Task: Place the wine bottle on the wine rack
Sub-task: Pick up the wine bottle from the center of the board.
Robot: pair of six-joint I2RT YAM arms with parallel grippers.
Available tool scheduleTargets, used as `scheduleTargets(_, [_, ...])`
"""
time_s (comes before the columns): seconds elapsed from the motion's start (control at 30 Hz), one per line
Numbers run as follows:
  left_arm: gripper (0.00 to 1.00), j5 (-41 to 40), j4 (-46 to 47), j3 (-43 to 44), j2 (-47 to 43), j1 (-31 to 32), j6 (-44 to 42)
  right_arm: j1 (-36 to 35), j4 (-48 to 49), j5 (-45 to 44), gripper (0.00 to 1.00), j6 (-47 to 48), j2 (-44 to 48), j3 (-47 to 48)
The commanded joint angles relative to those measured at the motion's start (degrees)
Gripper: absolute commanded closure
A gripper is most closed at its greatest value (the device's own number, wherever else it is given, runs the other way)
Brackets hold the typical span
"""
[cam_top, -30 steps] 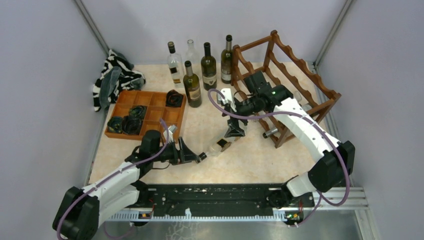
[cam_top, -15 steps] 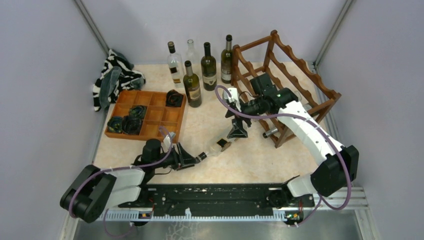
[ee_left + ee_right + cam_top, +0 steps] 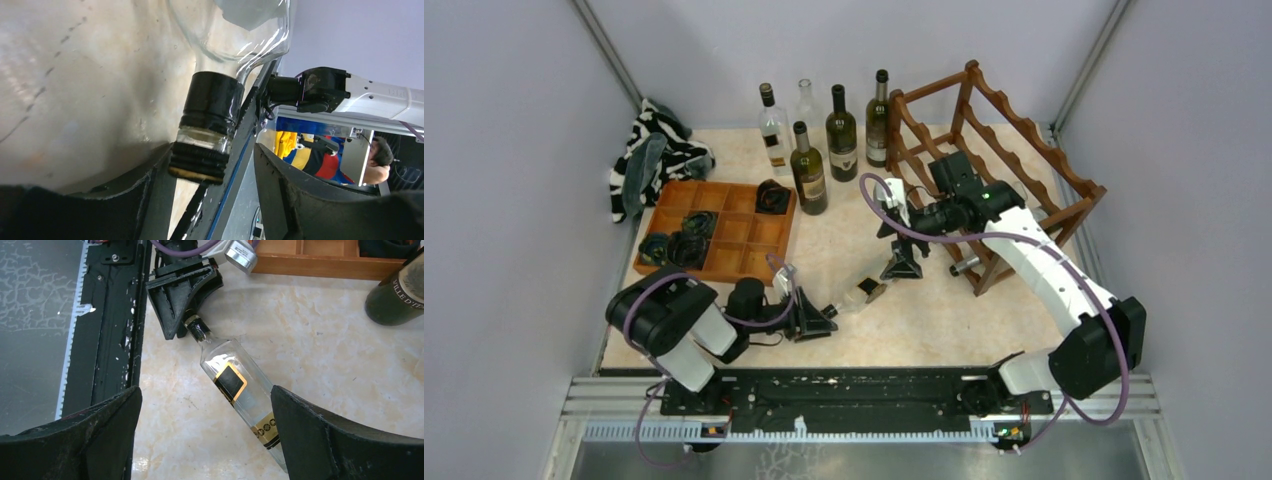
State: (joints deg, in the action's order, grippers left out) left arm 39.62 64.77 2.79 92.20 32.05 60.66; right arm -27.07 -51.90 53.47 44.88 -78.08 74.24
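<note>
A clear wine bottle (image 3: 861, 292) with a black-and-gold label lies on its side on the marble table (image 3: 924, 320). Its black-capped neck (image 3: 212, 107) points toward my left gripper (image 3: 822, 318). In the left wrist view the left gripper (image 3: 212, 167) is open around the mouth of the neck, with one finger (image 3: 155, 190) against it and the other a gap away. My right gripper (image 3: 902, 265) hovers wide open above the bottle's body (image 3: 235, 385), touching nothing. The dark wooden wine rack (image 3: 1036, 131) stands at the back right.
Several upright bottles (image 3: 841, 135) stand at the back beside the rack. An orange-brown compartment tray (image 3: 724, 232) with dark items is at the left, a striped cloth (image 3: 656, 152) behind it. A bottle neck (image 3: 964, 266) sticks out of the rack's low tier.
The left arm has folded back low while its gripper slid right onto the bottle's neck, and its jaws narrowed. The right gripper drifted slightly right and stayed wide open.
</note>
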Motion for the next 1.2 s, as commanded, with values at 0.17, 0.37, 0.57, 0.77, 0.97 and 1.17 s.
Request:
scheduleTargets(0.17, [0.40,-2.96,22.13,1.76,13.72,2.85,4.24,0.95,1.80,2.09,0.02,0.13,2.89,-0.48])
scheduleTargets(0.37, [0.44,-3.03,37.70,2.46,24.75,2.86,9.29,1.24,2.10,2.16,0.02,0.20,3.69,-1.17])
scheduleTargets(0.57, [0.44,-4.00,36.82,2.25,23.07,2.84,6.53,1.56,2.50,2.13,0.02,0.29,4.42,-1.98])
scheduleTargets(0.77, [0.43,-4.46,32.63,3.68,21.96,2.44,4.59,1.66,2.27,2.33,0.02,0.29,4.32,-1.69])
scheduleTargets(0.97, [0.43,-5.29,33.51,3.32,22.05,0.92,3.55,1.67,2.59,2.33,0.02,0.34,5.10,-2.38])
scheduleTargets(1.17, [0.43,-5.28,35.81,4.14,22.14,0.46,4.35,1.76,2.34,2.31,0.02,0.45,4.87,-2.09])
